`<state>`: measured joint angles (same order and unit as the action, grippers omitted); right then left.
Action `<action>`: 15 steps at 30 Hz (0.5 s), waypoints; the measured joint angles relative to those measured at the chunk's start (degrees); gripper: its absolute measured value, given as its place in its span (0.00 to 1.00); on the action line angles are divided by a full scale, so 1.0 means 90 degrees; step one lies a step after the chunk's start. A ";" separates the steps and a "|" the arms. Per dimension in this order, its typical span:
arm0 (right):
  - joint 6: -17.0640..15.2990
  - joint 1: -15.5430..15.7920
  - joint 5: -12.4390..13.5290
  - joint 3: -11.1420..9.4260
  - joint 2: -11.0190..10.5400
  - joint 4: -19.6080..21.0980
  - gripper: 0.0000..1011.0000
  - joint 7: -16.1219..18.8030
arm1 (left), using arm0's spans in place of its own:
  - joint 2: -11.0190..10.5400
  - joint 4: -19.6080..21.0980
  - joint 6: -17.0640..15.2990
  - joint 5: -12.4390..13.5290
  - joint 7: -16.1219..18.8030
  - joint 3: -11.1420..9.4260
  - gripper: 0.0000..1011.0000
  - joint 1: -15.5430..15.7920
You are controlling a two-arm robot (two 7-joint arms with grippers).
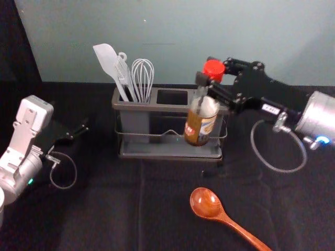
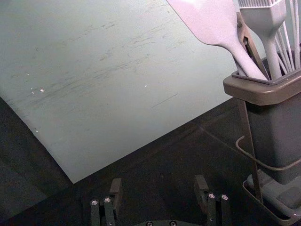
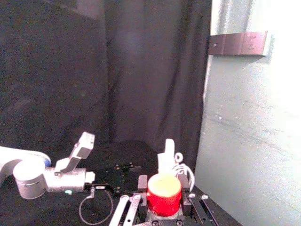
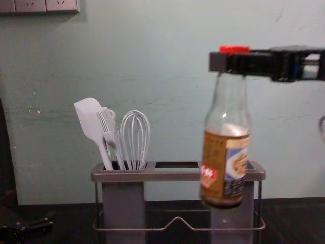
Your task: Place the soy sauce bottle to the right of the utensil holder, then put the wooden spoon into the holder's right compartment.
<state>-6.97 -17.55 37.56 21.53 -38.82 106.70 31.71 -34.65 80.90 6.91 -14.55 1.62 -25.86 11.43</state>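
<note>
Red is catching my eye first: the cap (image 1: 213, 69) of the bottle (image 4: 223, 162), which is hanging in the air, clear of the worktop (image 1: 104, 219). The right claw (image 4: 228, 63) is reaching in from three o'clock and pinching the bottle by its neck, just under the cap. From the right wrist, the cap is showing between the two fingers. The bottle is standing nearly upright in that grip, its top leaning a touch toward one o'clock. From the chest, its label is partly covering the right end of the holder (image 1: 125, 105), and the base is hovering above the lower wire rail (image 4: 175, 220).

The holder is sitting toward twelve o'clock on the worktop, close to the pale wall (image 1: 209, 26). Its left compartment is carrying a spatula (image 4: 90, 119), a whisk (image 4: 135, 134) and a tined tool (image 4: 107, 127), all leaning and poking up over the rim.

Nearer to me, the wooden spoon (image 1: 207, 203) is lying flat on the worktop, out toward five o'clock from the holder. Its bowl is facing up, and its handle is pointing toward four o'clock.

Over at nine o'clock from the holder, the left claw (image 1: 84, 127) is waiting low, touching nothing, its fingers spreading well apart.
</note>
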 joint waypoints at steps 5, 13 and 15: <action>-0.0061 0.0131 0.0249 -0.0266 -0.0296 0.0132 0.39 -0.0063 | 0.0000 0.0000 0.0000 0.0000 0.0000 0.0000 0.99 0.0000; 0.0085 0.0744 0.0574 -0.0864 -0.0974 0.0303 0.39 -0.0123 | 0.0000 0.0000 0.0000 0.0000 0.0000 0.0000 0.99 0.0000; 0.0155 0.0869 0.0603 -0.0954 -0.1040 0.0290 0.39 -0.0148 | 0.0000 0.0000 0.0000 0.0000 0.0000 0.0000 0.99 0.0000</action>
<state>-5.57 -9.72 42.99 12.95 -48.18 109.31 30.38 -34.65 80.90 6.91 -14.55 1.62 -25.86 11.43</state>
